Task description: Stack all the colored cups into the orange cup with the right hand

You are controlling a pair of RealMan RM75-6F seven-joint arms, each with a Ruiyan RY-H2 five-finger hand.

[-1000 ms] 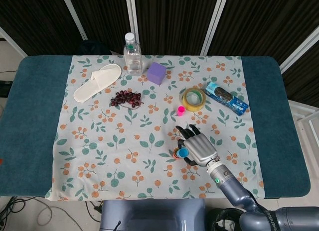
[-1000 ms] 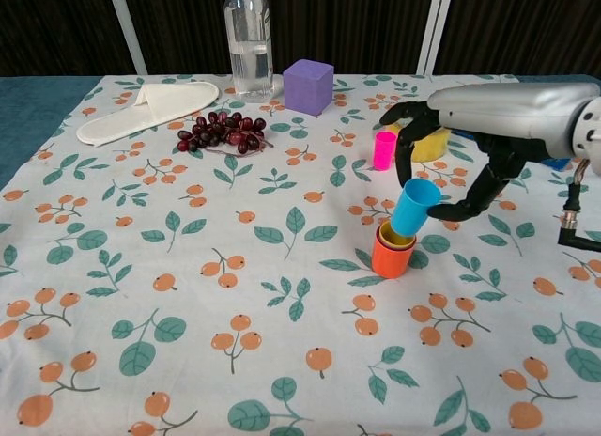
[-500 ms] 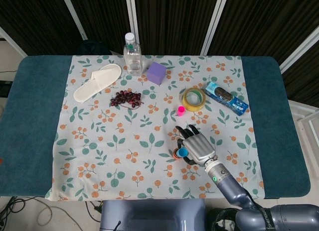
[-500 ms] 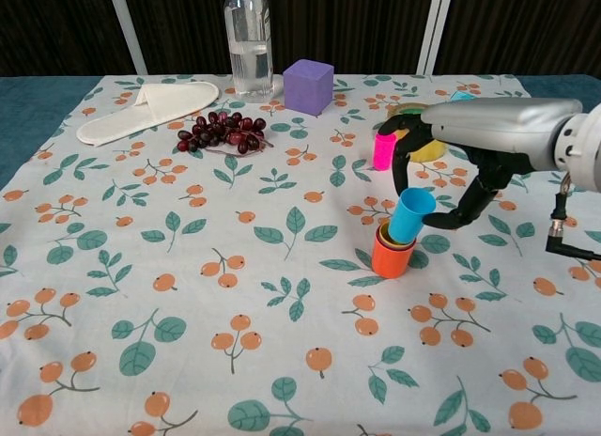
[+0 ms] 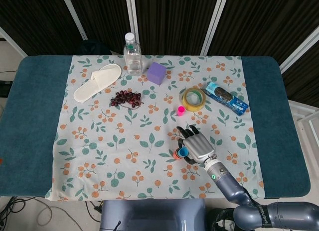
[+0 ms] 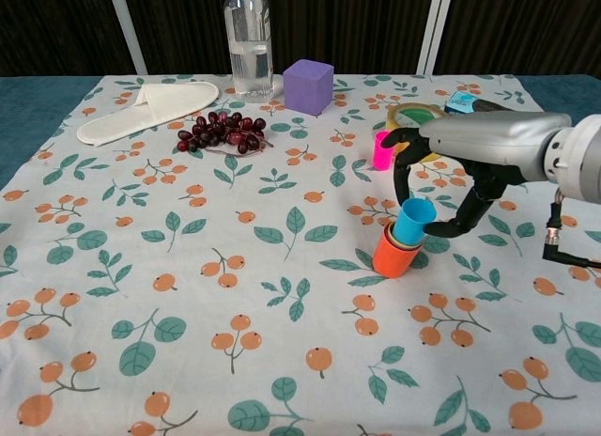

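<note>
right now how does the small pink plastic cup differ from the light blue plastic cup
The small pink plastic cup stands upright and alone on the cloth near the tape roll; the light blue plastic cup sits tilted in the stack inside the orange cup. The pink cup is untouched, while the right hand is curled around the blue one. Both are open at the top.

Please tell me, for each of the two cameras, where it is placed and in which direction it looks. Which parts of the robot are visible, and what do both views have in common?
Head view: high above the near edge, looking steeply down on the table; the right hand and its forearm show.
Chest view: low at the near edge, looking across the cloth to the far curtains; the right hand enters from the right.
Shared: blue cup in orange cup, pink cup, bottle, purple block, grapes, slipper.
</note>
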